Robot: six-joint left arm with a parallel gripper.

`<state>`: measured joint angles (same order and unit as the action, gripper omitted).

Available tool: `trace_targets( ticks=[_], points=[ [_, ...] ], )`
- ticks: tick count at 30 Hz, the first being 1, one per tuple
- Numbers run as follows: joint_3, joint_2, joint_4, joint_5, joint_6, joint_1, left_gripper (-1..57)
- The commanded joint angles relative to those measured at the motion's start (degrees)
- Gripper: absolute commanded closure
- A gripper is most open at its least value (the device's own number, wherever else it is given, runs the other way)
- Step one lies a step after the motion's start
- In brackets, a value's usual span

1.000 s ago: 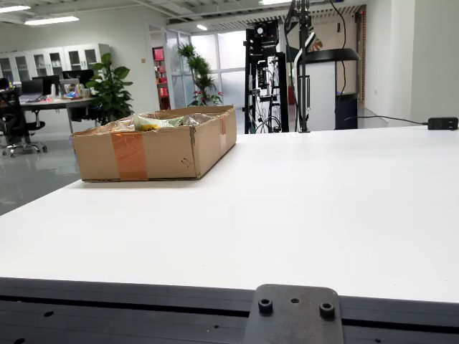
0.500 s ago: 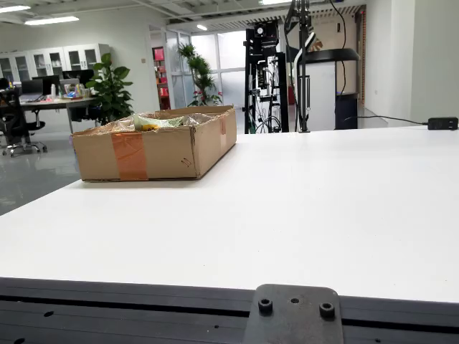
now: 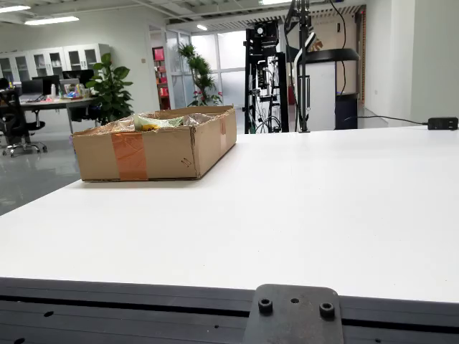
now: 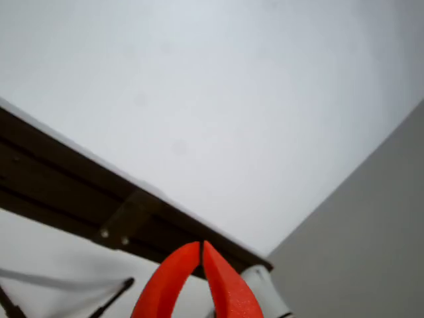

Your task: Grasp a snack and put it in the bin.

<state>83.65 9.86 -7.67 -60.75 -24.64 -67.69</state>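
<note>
A shallow cardboard box (image 3: pixel 154 147) with orange tape stands at the far left of the white table (image 3: pixel 323 201) in the side view. Snack packets (image 3: pixel 154 122), green and yellow among them, poke above its rim. No loose snack shows on the table. The arm is out of sight in the side view. In the view that rides on the gripper, my gripper (image 4: pixel 201 245) has red fingers (image 4: pixel 165 285) whose tips meet, with nothing between them. It hangs over the table's dark edge rail (image 4: pixel 79 192).
A black bracket (image 3: pixel 294 315) with bolts sits on the near table rail. A black power adapter (image 3: pixel 442 123) with its cable lies at the far right edge. Black equipment racks (image 3: pixel 267 72) stand behind the table. Grey floor (image 4: pixel 371 252) shows beyond the table corner.
</note>
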Motion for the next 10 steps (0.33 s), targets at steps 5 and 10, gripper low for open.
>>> trace_targets(
  ticks=[5, 10],
  points=[
    [-0.1, 0.0, -0.1, 0.6, -0.8, 1.1, 56.2],
    [-0.1, 0.0, -0.1, 0.7, -0.9, 2.1, 56.2]
  ],
)
